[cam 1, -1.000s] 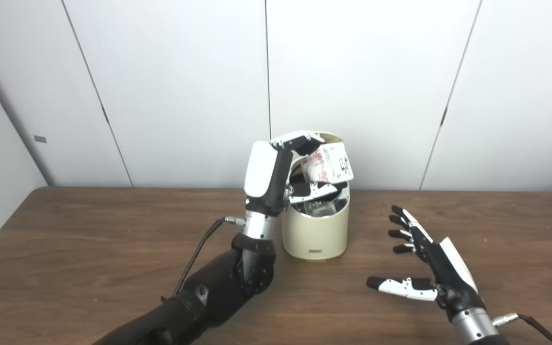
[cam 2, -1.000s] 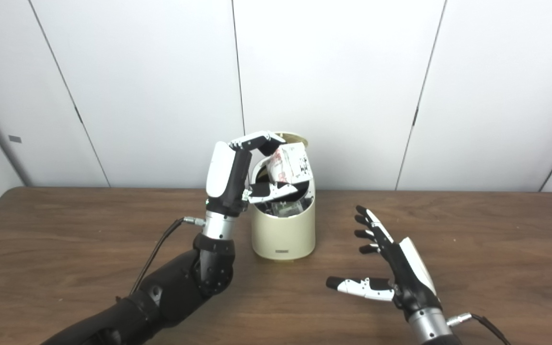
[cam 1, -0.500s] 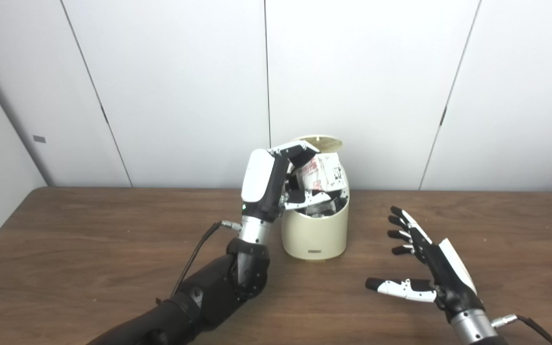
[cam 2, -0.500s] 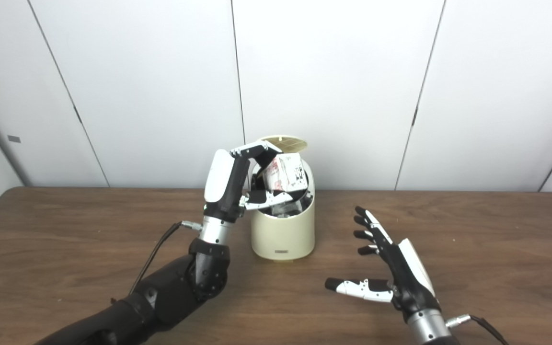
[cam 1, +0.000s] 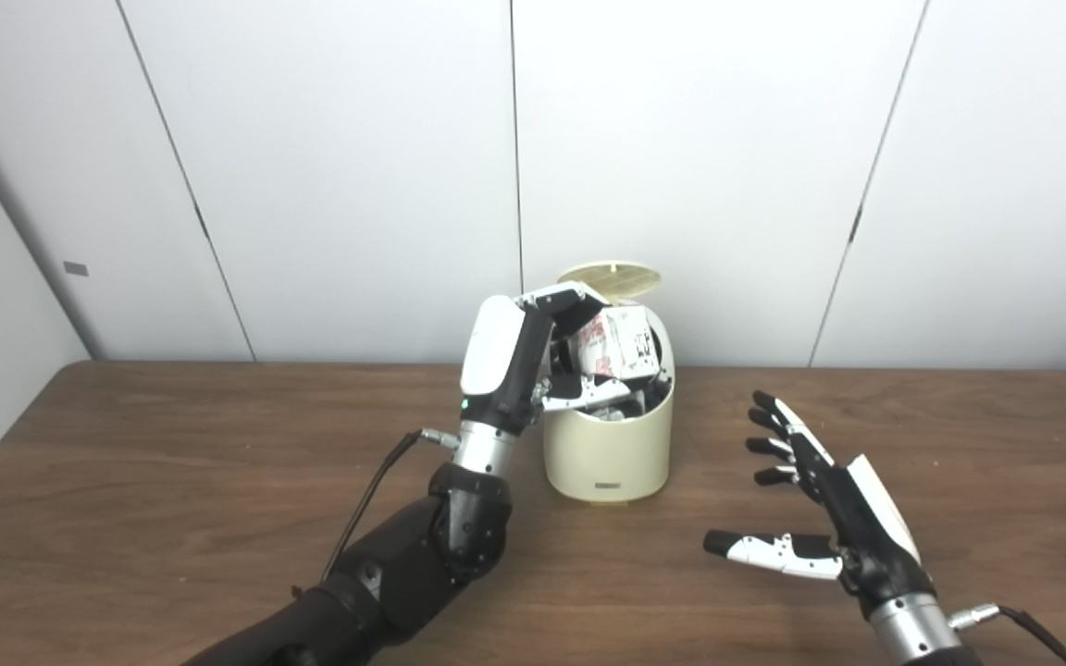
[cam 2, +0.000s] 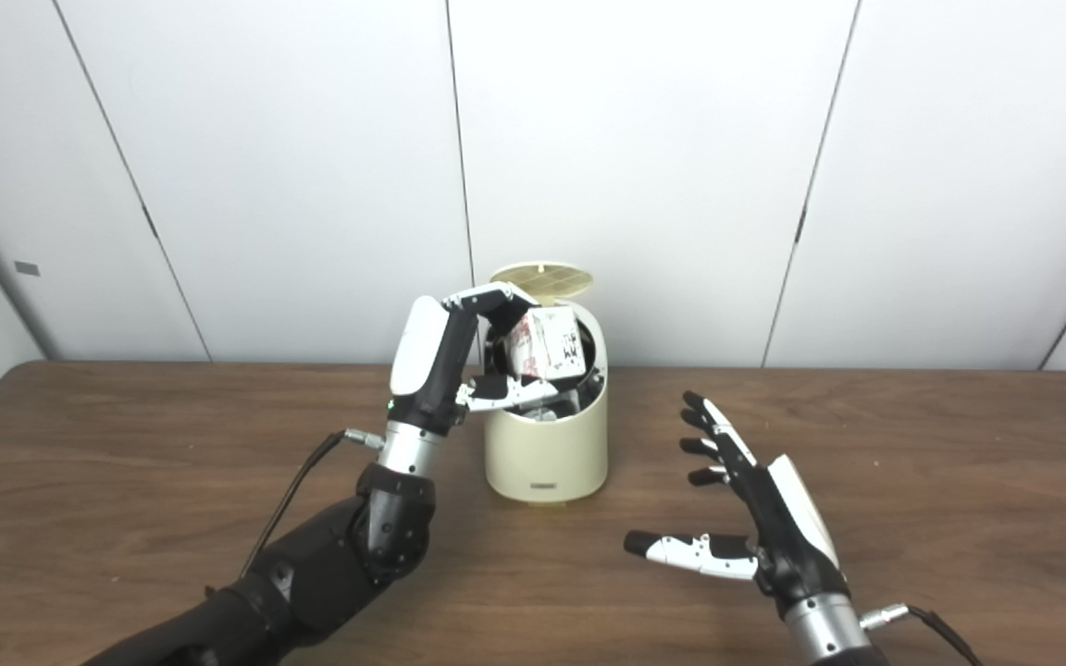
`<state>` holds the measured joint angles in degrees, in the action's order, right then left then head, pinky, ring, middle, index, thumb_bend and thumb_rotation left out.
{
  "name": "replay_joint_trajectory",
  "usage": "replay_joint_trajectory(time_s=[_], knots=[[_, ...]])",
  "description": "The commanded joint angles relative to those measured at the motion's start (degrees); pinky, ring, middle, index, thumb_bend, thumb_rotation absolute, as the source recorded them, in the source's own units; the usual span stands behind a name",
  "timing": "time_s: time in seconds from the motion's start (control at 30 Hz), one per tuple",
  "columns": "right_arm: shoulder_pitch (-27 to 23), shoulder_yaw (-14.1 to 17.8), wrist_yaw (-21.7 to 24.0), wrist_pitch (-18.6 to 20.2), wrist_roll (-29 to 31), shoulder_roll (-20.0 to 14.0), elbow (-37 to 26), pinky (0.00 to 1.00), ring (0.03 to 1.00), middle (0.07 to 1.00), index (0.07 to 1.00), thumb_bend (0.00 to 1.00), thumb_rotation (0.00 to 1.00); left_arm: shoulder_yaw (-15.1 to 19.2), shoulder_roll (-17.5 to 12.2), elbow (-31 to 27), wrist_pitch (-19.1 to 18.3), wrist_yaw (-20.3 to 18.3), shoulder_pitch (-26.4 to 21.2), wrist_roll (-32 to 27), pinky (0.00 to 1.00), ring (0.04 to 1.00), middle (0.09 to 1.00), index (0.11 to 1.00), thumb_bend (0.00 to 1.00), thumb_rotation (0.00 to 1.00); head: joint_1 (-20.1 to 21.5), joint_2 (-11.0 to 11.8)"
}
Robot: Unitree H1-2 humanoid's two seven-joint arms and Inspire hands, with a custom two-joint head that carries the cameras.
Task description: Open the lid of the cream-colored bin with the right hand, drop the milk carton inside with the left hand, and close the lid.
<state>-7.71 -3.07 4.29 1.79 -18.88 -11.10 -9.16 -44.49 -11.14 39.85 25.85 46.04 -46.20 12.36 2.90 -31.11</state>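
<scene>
So the left hand [cam 1: 533,356] is gripping the milk carton [cam 1: 614,338], fingers curling over the top of it and the thumb sitting underneath. The carton is hanging tilted right in the mouth of the cream-colored bin [cam 1: 609,449], partly below the rim, not let go. The carton is showing red print on one white face and a black blocky mark on the other, but it's too small and blurry to actually read. There's a little dark label plate low on the front of the bin, and that's not readable either.

The lid [cam 1: 611,276] is standing flipped up at the back of the bin, its ribbed underside facing forward, sitting just behind the carton and the left fingers. Something dark is lying inside the bin under the carton, can't tell what.

The right hand [cam 2: 755,518] is hovering off to the right of the bin with fingers spread wide and thumb sticking out to the side, holding nothing, well apart from the bin.

The bin is sitting toward the back edge of the brown wooden worktop [cam 1: 172,462], near the white panel wall [cam 1: 339,166]. Bare wood is stretching out on both sides and in front.
</scene>
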Motion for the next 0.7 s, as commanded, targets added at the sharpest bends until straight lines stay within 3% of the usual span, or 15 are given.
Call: replay_joint_trajectory(time_s=[0.0,0.1,0.13,0.17,0.23,0.67], knots=[[-1.4,0.2,-0.7,-1.3,0.2,-0.2,-1.6,0.68,0.828,0.908,0.934,0.77,0.33,0.9,0.0,-1.1,1.1,-3.0,-0.6,-0.8,0.45,0.464,0.487,0.493,0.51,0.0,-0.1,-0.1],[-1.4,0.3,-0.7,-1.0,0.2,-0.3,-1.4,0.68,0.833,0.91,0.935,0.77,0.33,2.2,0.2,-1.0,1.1,-5.1,-0.2,-0.9,0.44,0.529,0.494,0.499,0.52,0.0,-0.2,-0.2],[-1.4,0.3,-0.6,-1.3,0.4,-0.3,-1.2,0.68,0.834,0.912,0.935,0.77,0.33,2.6,0.2,-1.1,1.1,-5.4,-0.1,-0.8,0.46,0.571,0.588,0.499,0.52,0.04,-0.2,-0.2],[-1.4,0.3,-0.6,-1.7,0.6,-0.4,-0.9,0.68,0.835,0.913,0.936,0.77,0.33,2.9,0.2,-1.3,1.1,-5.9,0.1,-0.7,0.48,0.605,0.641,0.595,0.68,0.09,-0.2,-0.2],[-1.4,0.3,-0.7,-2.0,0.7,-0.4,-0.5,0.68,0.832,0.914,0.937,0.78,0.35,3.6,0.0,-2.0,1.1,-6.8,0.4,-0.8,0.52,0.659,0.708,0.691,0.8,0.14,-0.2,-0.2],[-1.8,0.3,-0.6,-2.1,0.8,-0.6,0.1,0.68,0.826,0.908,0.936,0.79,0.34,6.1,-0.8,-5.8,1.1,-8.7,1.7,-0.1,0.55,0.672,0.72,0.717,0.85,0.2,-1.0,-0.4]])
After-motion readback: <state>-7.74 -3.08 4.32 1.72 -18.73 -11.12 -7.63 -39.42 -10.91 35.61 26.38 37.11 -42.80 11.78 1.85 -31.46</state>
